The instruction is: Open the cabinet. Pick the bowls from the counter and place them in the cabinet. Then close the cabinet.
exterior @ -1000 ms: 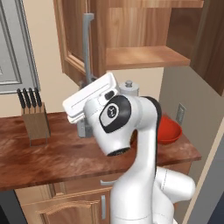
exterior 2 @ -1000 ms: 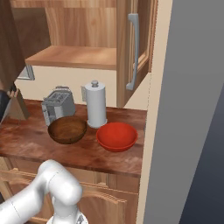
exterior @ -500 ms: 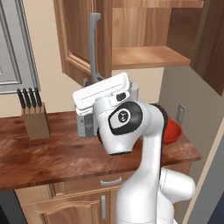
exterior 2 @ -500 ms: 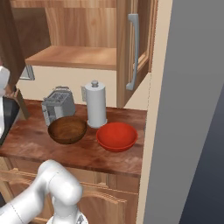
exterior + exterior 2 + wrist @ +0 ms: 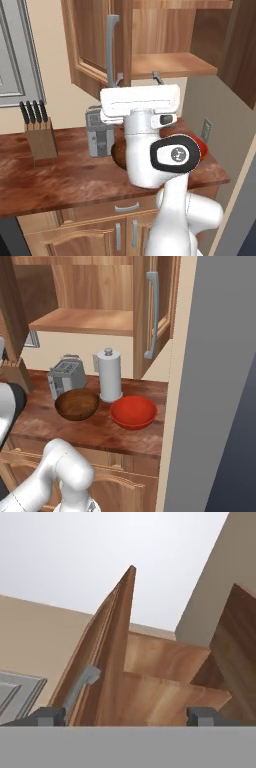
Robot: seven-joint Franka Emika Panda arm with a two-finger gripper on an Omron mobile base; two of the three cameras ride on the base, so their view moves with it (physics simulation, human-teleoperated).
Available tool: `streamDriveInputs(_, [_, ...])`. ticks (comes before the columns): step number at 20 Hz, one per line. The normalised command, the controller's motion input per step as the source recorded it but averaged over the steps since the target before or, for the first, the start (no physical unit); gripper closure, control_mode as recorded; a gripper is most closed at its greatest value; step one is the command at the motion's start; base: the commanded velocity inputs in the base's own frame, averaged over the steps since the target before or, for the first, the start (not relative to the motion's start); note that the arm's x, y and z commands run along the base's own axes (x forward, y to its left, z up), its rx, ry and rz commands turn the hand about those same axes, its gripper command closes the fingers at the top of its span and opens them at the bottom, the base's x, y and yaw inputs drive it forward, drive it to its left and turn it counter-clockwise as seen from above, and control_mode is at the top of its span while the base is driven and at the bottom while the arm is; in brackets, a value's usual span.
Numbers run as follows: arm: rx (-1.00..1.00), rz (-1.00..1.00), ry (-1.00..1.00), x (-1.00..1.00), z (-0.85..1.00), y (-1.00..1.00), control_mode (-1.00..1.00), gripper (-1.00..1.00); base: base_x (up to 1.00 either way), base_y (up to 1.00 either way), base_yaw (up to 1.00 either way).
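Observation:
The cabinet (image 5: 165,62) hangs open above the counter (image 5: 60,180), both doors swung wide. My gripper (image 5: 138,78) is open and points up just below the cabinet's shelf, beside the left door's grey handle (image 5: 112,50). In the hand view my gripper (image 5: 126,716) has nothing between its tips; the left door's edge (image 5: 117,657) and the shelf (image 5: 165,702) lie beyond. The dark brown bowl (image 5: 76,404) and the red bowl (image 5: 133,412) sit side by side on the counter (image 5: 100,436). Behind my arm, the red bowl (image 5: 200,145) shows partly.
A toaster (image 5: 66,376) and a paper towel roll (image 5: 109,376) stand behind the bowls. A knife block (image 5: 37,135) stands on the counter's left. The right door's handle (image 5: 152,316) hangs above the red bowl. A wall closes the counter's right end.
My hand has swung right, away from the left door's handle, and turned to point up under the shelf. Its jaws have spread wide. The bowls have not moved.

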Motion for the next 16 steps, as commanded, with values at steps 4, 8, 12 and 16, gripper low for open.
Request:
streamDriveInputs(4, [0.19, 0.0, -0.21, -0.91, 0.71, -0.99, -1.0, -1.0, 0.0, 0.0, 0.0])
streamDriveInputs(8, [0.13, 0.0, 0.06, 0.03, 0.11, -0.69, -1.0, -1.0, 0.0, 0.0, 0.0])
streamDriveInputs(12, [0.1, 0.05, 0.29, 0.36, 0.0, -0.61, -1.0, -1.0, 0.0, 0.0, 0.0])
streamDriveInputs(16, [0.07, 0.07, 0.45, 0.4, 0.0, -0.23, -1.0, -1.0, 0.0, 0.0, 0.0])
